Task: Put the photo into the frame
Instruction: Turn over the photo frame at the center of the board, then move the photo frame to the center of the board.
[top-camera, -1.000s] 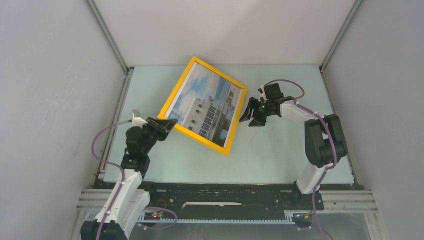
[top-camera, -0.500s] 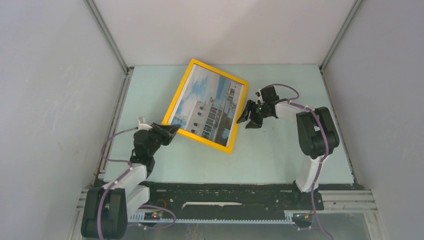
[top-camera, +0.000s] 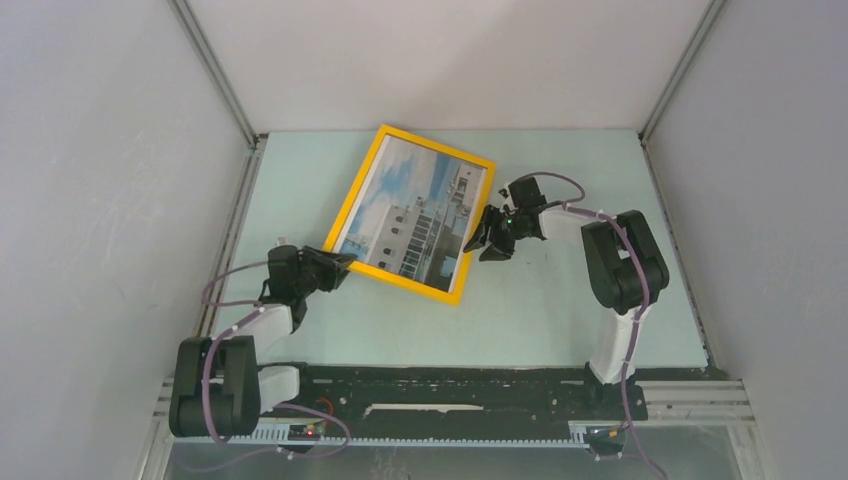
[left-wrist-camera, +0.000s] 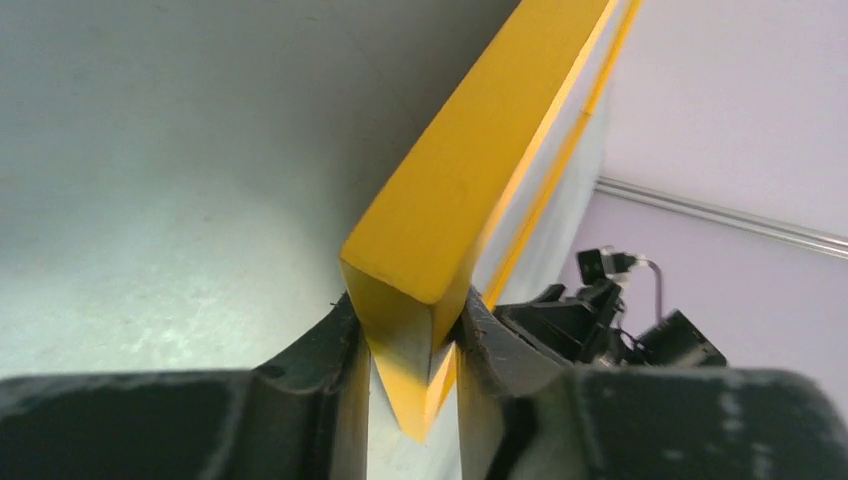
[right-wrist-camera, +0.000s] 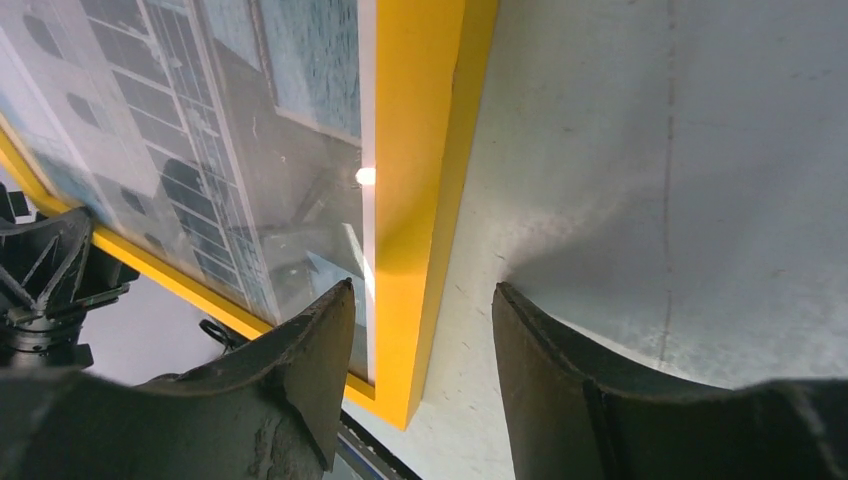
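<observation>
Sinking toward the pale green table top (top-camera: 570, 310), the large rectangular picture frame with the thin yellow-orange wooden rim (top-camera: 352, 190) sits lower and a touch more turned than a second back. That is the left arm's doing: it folds down and back toward its base, taking the near left corner with it. The left gripper (left-wrist-camera: 408, 322) has its black jaws pinched narrow on that corner, with yellow wood wedged between the fingers in the wrist view, so the grip looks firm. On the other side the right gripper (right-wrist-camera: 420, 295) closes the gap. Where it hung apart from the right rim, it now straddles that rim, one finger above the clear pane and the other over bare table. Its jaws are roughly half open, holding nothing and touching nothing that I can see. The thin rectangular print of blue sky and pale buildings (top-camera: 415, 210) is already inside the picture frame, picture side up behind the pane. My reading is that the insertion itself looks done and this is the lay-down, with the left arm lowering while the right comes in to steady or square the far side. Whether the far edge already rests on the table top I cannot tell from these angles.
</observation>
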